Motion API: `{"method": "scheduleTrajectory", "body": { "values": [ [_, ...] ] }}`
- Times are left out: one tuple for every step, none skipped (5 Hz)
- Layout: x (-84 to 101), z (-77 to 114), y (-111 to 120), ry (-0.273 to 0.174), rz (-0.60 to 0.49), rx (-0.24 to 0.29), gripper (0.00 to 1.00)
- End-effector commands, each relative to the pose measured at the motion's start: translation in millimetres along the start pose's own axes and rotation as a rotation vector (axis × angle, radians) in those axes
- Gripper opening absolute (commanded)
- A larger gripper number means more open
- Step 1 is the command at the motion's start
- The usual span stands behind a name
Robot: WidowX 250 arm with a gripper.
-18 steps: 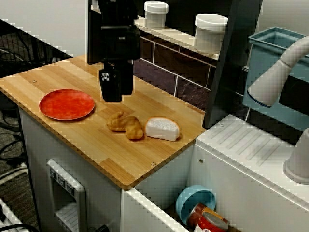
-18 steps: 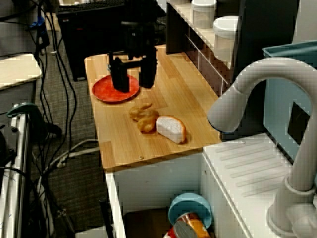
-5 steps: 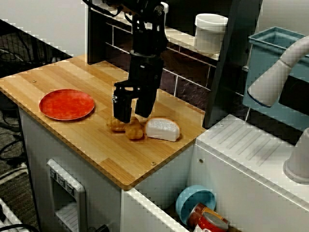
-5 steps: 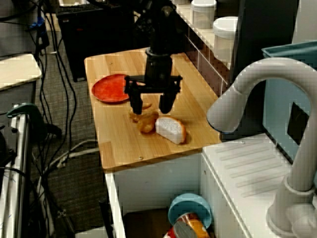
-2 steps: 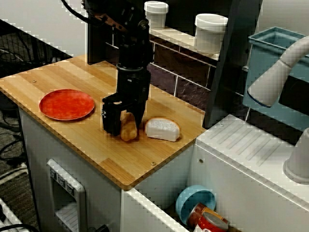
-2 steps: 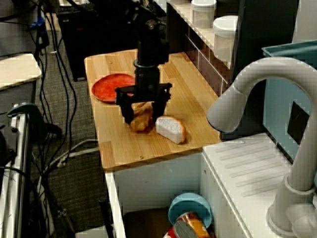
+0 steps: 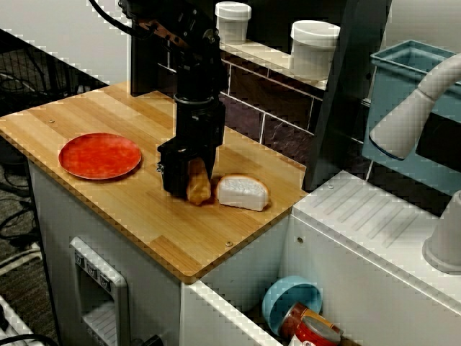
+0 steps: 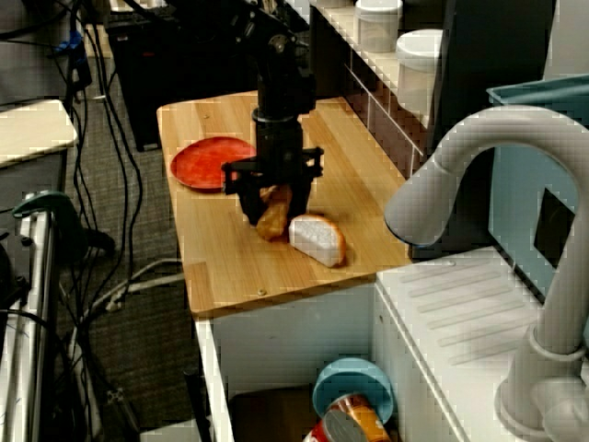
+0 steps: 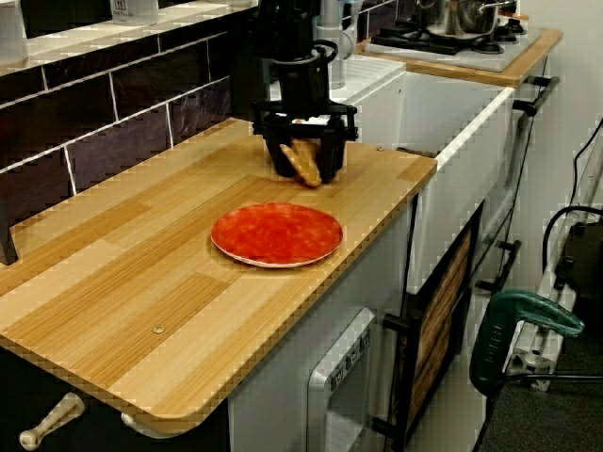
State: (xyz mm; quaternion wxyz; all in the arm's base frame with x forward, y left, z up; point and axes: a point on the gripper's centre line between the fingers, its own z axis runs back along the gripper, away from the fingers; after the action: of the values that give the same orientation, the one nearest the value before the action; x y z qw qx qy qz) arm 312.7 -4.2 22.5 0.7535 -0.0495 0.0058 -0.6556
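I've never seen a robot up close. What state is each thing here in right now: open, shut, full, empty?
pincer: shut on the pastry.
pastry: gripped, tilted on end between the fingers.
red plate: empty, flat on the counter.
white bread piece: lying on the counter, outside the pincer.
large white jar: upright, lid on.
blue bowl: tipped on its side.

Wooden counter point(image 7: 86, 115) bears red plate point(image 7: 99, 155) and bread point(image 7: 243, 192).

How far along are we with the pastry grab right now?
Done: the hand is down at the counter, fingers either side of the brown pastry. In hand: the fingers look closed on it. Left: I cannot tell whether it is off the counter; the red plate and white bread piece lie untouched.
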Motion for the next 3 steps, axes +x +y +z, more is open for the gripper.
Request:
{"method": "scheduleTrajectory", "body": {
  "values": [
    [-22.9, 17.6, 13, -0.067, 0.039, -0.068, 0.00],
    [-37.1, 43.1, 10, -0.109, 0.059, -0.062, 0.00],
    [-60.7, 64.1, 2, -0.142, 0.092, -0.044, 0.00]
  ]
}}
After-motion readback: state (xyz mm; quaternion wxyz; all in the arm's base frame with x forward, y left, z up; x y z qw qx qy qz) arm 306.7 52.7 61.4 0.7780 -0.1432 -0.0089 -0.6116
